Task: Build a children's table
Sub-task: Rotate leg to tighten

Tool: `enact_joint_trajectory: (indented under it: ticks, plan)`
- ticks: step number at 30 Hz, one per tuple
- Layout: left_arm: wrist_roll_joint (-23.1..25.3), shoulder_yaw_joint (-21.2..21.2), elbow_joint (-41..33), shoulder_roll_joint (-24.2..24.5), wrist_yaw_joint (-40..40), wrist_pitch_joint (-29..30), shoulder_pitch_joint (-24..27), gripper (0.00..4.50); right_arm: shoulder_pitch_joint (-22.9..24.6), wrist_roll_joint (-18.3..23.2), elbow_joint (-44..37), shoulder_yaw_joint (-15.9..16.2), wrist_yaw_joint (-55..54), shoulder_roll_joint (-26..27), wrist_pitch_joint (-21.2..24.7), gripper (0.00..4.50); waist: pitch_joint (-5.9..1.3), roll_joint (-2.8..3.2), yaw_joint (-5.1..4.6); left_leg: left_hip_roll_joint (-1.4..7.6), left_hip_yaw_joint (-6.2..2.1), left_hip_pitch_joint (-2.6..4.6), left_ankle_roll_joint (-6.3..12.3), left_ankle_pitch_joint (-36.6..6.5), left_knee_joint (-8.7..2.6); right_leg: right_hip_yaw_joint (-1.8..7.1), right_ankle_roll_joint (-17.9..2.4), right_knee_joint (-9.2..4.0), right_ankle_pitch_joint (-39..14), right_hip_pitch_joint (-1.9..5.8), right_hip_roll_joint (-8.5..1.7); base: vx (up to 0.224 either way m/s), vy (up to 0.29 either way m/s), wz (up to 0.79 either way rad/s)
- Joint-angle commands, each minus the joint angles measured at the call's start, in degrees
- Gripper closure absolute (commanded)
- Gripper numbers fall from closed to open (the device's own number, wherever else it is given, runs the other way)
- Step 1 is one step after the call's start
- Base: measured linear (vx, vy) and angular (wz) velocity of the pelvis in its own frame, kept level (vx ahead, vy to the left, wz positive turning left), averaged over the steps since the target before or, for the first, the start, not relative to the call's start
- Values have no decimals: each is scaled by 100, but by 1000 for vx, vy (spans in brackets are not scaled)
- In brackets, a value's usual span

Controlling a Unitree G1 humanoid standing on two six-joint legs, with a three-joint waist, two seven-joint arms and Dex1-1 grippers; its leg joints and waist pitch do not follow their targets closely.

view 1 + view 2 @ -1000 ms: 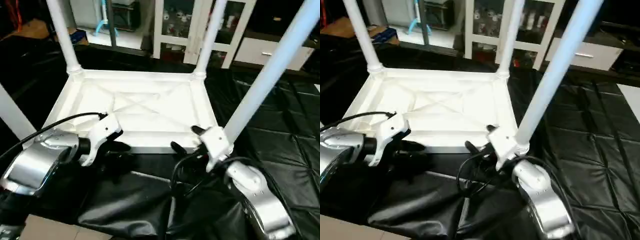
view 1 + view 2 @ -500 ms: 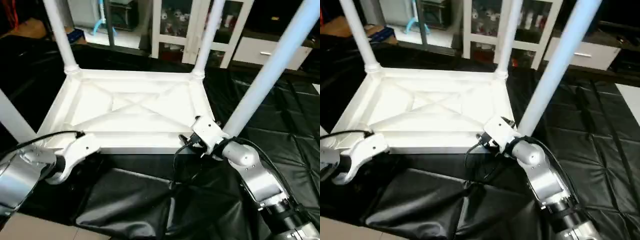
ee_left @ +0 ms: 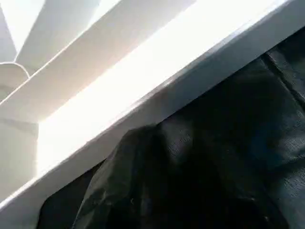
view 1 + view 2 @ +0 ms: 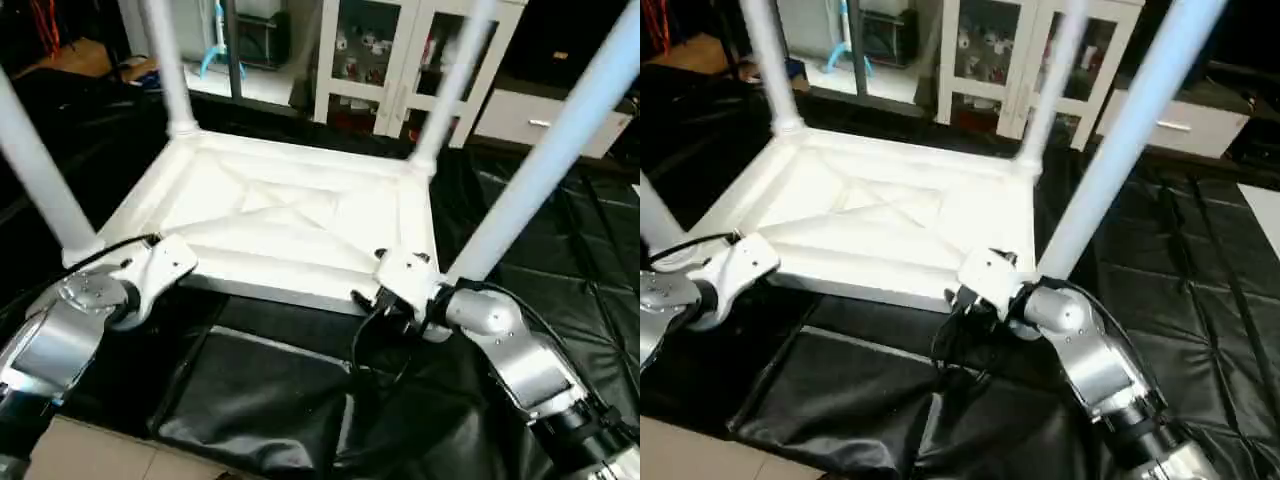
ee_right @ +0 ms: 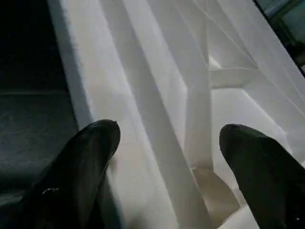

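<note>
- The left gripper (image 4: 185,262) sat at the near left corner of the table top (image 4: 290,215); whether it held the rim could not be told.
- The table top lay upside down on black sheeting (image 4: 270,400), ribs up, four legs (image 4: 545,160) standing in its corner sockets.
- The right gripper (image 5: 164,143) had its fingers (image 5: 86,157) spread wide over the near rim by the near right leg, clasping nothing.
</note>
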Motion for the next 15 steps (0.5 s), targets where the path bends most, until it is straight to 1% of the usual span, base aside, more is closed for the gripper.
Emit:
enact_joint_trajectory:
  ticks: [1,3,4,5,6,7,8,9,10,11,12,13,14,15]
  plan:
    - [180,-43,49,-42,142,-222,-185,275,228,-123,241,176,202,-111,247,43,-284,157,-42,233,-140,160,-255,-1985,-509,146,-928,-387,-1750,69,-206,0,0,0]
    - [196,-52,63,-52,144,-237,-190,275,222,-140,250,150,154,-105,239,43,-295,151,-45,232,-152,138,-264,-1967,-510,142,-953,-386,-1726,84,-219,0,0,0]
    - [130,-4,-5,-118,112,-160,-189,275,206,-179,269,109,67,-101,190,43,-307,140,-51,231,-155,109,-262,-1891,-509,142,-974,-372,-1619,112,-227,0,0,0]
    - [12,52,-157,-157,37,-66,-175,275,164,-175,305,15,-56,-65,122,43,-309,123,-49,230,-153,103,-249,-1829,-504,142,-986,-364,-1565,115,-225,0,0,0]
    - [-298,220,-492,-230,-123,93,-148,275,78,-102,334,-156,-211,16,-187,43,-306,120,-63,232,-155,88,-232,-1733,-508,145,-1015,-340,-1536,131,-242,0,0,0]
    - [-599,390,-816,-283,-282,282,-135,275,9,-2,323,-318,-347,119,-395,43,-302,142,-54,239,-144,109,-236,-1691,-498,147,-1081,-349,-1551,109,-258,0,0,0]
    - [-829,525,-1058,-316,-397,434,-128,275,-41,89,302,-449,-447,208,-531,43,-304,138,-57,242,-134,110,-237,-1677,-493,155,-1115,-356,-1521,110,-267,0,0,0]
    - [-982,638,-1202,-332,-451,547,-129,275,-66,172,266,-533,-496,281,-566,43,-303,137,-50,242,-135,111,-243,-1614,-492,145,-1168,-338,-1448,111,-258,0,0,0]
    - [-1338,1019,-1485,-369,-493,816,-149,275,-96,419,136,-705,-543,465,-617,43,-297,119,-49,243,-133,84,-207,-1551,-495,144,-1188,-324,-1343,131,-257,0,0,0]
    - [-1361,1058,-1507,-373,-488,844,-149,257,-97,430,128,-711,-543,473,-615,43,-289,126,-63,239,-127,84,-214,-1566,-496,142,-1200,-308,-1330,127,-247,0,0,0]
    - [-1554,1396,-1704,-407,-445,1079,-144,246,-97,516,58,-754,-539,535,-619,43,-297,127,-84,232,-130,76,-220,-1554,-492,130,-1172,-289,-1296,148,-224,0,0,0]
    - [-1869,2026,-2020,-561,-367,1447,-94,241,-64,528,4,-748,-543,570,-694,43,-300,131,-92,227,-126,76,-208,-1447,-486,129,-1163,-283,-1184,152,-216,0,0,0]
    - [-2074,2362,-2196,-650,-389,1624,-18,241,-31,507,-10,-730,-566,587,-696,43,-296,134,-109,225,-126,60,-222,-1393,-486,129,-1182,-269,-1133,164,-217,0,0,0]
    - [-2228,2582,-2330,-684,-440,1704,69,238,-4,487,-14,-713,-593,601,-700,43,-292,143,-111,221,-120,66,-225,-1375,-481,126,-1192,-281,-1101,160,-206,0,0,0]
